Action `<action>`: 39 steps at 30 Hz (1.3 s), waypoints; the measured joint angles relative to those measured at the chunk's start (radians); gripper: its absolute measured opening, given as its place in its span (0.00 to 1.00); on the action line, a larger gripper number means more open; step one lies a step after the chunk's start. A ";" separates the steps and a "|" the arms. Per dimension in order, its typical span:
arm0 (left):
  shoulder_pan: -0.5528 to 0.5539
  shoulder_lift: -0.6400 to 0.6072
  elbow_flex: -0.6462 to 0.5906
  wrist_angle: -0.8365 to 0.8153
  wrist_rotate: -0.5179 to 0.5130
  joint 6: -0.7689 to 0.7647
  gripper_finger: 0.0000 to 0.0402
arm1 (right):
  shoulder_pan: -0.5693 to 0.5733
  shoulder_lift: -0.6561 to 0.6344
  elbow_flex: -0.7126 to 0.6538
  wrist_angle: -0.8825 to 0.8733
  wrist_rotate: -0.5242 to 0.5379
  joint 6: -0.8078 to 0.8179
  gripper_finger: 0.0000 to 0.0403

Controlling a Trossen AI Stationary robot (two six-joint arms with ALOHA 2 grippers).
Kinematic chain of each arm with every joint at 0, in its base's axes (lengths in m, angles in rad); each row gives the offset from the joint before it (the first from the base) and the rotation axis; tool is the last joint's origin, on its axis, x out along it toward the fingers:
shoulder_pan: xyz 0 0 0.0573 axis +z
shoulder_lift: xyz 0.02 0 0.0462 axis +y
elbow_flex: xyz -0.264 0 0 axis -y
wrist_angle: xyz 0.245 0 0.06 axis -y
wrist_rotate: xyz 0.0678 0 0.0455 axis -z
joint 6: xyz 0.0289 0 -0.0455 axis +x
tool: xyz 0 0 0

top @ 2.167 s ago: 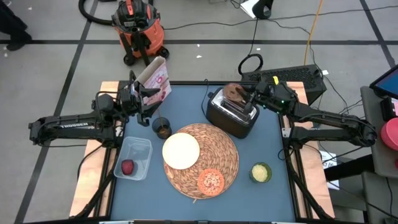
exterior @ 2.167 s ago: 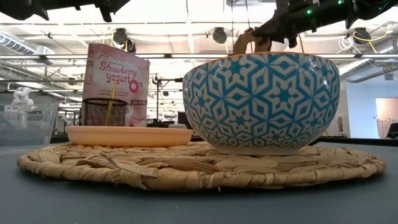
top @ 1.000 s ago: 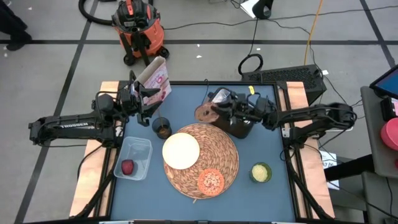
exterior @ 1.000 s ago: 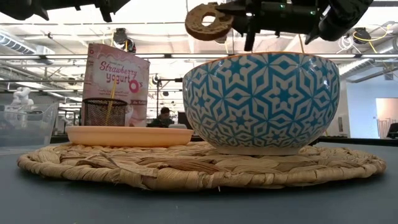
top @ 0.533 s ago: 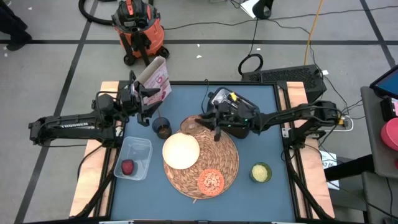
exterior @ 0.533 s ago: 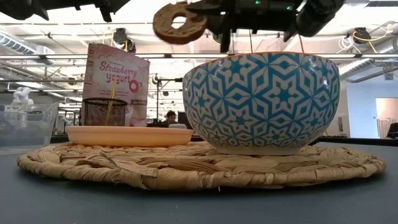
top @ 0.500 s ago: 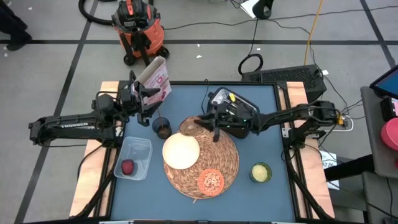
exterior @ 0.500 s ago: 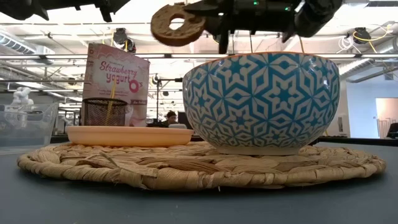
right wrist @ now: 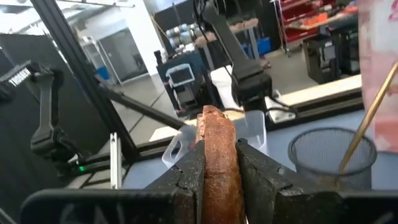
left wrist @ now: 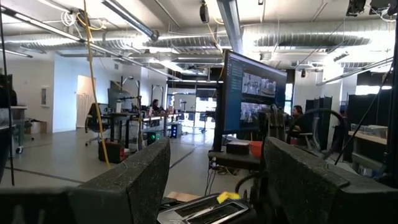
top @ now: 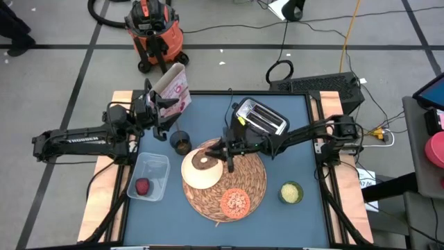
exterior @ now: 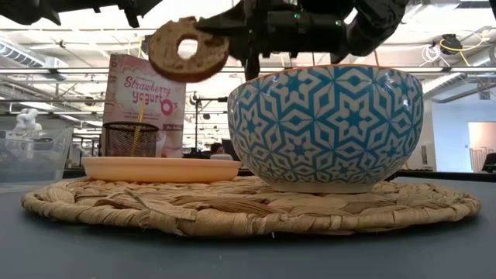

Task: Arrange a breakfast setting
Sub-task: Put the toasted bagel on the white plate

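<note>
My right gripper (top: 222, 153) is shut on a brown bagel (exterior: 163, 58), held in the air over the far part of the cream plate (top: 200, 178). The plate stands on the round straw placemat (top: 250, 173), beside the orange dish (top: 235, 202). The dark mesh cup (top: 180, 143) stands left of the mat with a wooden handle (exterior: 139, 116) leaning in it. The pink-white cereal box (top: 175, 89) stands at the far left. My left gripper (top: 161, 112) is open and empty beside the box. The dark-red fruit (top: 142, 187) lies in the clear tub (top: 158, 167). My right gripper pinches the bagel between its two fingers (right wrist: 189, 177), one pad on each flat face, at the rim (right wrist: 214, 155) nearest the arm. The fingers reach about level from the table's right side. The bagel stands on edge, somewhat tilted, lifted clear above the plate.
A silver toaster (top: 260, 118) stands behind the placemat at the far centre. A small green-yellow cup (top: 291, 192) stands right of the mat. The blue table (top: 291, 153) is otherwise bare to the right of the mat.
My right gripper has carried the bagel away from the toaster toward the table's left and near edges, over the placemat to above the plate, and has come down a little. The toaster now shows uncovered.
</note>
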 joint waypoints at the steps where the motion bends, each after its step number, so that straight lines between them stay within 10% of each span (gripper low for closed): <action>1: 0.000 0.000 0.000 0.000 0.000 0.000 0.66 | 0.004 0.008 0.000 0.001 0.000 0.000 0.17; 39: 0.000 0.000 0.000 -0.015 0.000 0.003 0.66 | 0.077 0.052 0.000 -0.038 0.089 -0.034 0.17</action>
